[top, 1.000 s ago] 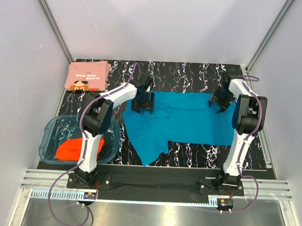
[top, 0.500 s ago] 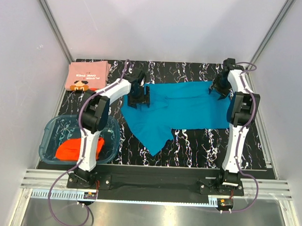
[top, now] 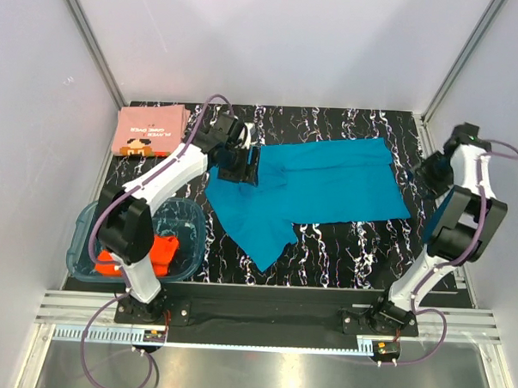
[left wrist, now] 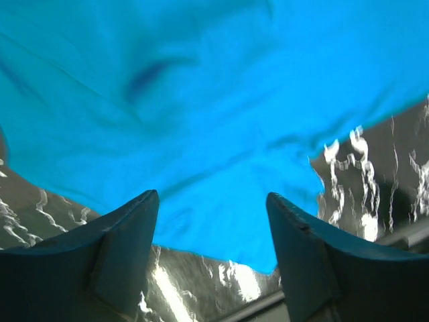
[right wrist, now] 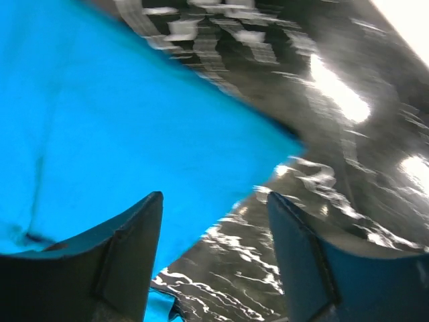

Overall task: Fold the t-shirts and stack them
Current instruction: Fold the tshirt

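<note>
Top external view: pink shirt [top: 150,131] folded, teal shirt [top: 328,184] folded in half lengthwise, orange shirt [top: 164,248] waiting in the tub [top: 189,221]; left gripper [left wrist: 213,201] and right gripper [right wrist: 214,201] both gape empty.

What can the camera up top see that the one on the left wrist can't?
Only the top view shows the folded pink shirt in the far left corner, the orange shirt in the plastic tub, and the right pincer beside the cloth's right edge. Only the left wrist view shows the left pincer close up, its fingers apart with nothing between them. Both show the teal shirt lying on the black marbled table.
</note>
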{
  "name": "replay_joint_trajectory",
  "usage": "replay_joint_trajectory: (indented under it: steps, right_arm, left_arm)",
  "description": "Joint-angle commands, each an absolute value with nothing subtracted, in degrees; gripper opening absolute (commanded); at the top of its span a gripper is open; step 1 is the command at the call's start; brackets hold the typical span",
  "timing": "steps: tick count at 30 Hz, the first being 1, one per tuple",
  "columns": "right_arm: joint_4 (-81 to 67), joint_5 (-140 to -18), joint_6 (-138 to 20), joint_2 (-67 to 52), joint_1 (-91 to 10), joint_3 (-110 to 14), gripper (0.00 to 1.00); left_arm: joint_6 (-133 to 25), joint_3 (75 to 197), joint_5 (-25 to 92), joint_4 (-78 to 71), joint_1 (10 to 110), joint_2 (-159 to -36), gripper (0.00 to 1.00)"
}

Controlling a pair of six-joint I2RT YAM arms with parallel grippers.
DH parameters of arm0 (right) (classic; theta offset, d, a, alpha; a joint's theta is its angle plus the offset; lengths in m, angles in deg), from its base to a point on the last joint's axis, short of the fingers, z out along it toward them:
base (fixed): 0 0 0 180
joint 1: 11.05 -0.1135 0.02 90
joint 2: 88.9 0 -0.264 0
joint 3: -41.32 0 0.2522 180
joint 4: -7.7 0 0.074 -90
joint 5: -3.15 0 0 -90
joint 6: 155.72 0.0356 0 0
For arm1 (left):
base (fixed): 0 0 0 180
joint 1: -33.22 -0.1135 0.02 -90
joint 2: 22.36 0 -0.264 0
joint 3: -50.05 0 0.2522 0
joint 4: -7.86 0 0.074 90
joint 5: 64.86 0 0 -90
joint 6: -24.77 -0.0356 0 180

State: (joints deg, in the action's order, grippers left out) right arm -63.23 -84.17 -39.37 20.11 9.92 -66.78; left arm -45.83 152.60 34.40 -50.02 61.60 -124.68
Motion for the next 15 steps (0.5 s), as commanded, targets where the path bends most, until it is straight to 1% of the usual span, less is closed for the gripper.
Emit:
replay_joint_trajectory:
  steps: [1, 3, 5, 7, 11, 15]
  right_arm:
    - [-59.6, -82.37, -38.74, 16.41, 12.93, -57.73, 0.66]
    - [-56.35, -81.93, -38.92, 15.08, 15.65, -53.5, 0.57]
    - [-53.02, -80.97, -39.18, 14.46, 17.15, -51.2, 0.55]
    - [-51.42, -78.95, -39.27, 15.59, 18.47, -49.79, 0.53]
    - [-47.9, -78.41, -39.88, 17.09, 18.83, -48.2, 0.54]
    - [-46.14, -77.18, -39.62, 18.32, 19.44, -45.4, 0.53]
  left_arm:
    - [-49.05, 145.23, 39.98, -49.32, 63.62, -121.08, 0.67]
    - [-49.15, 141.26, 41.57, -47.83, 65.46, -119.22, 0.62]
    - [-48.88, 135.72, 43.25, -45.9, 67.13, -116.49, 0.6]
    - [-49.06, 133.43, 42.46, -45.28, 70.03, -114.3, 0.58]
    - [-49.5, 129.38, 41.85, -44.57, 73.29, -111.13, 0.58]
    - [-50.46, 129.46, 39.91, -46.94, 74.43, -109.19, 0.58]
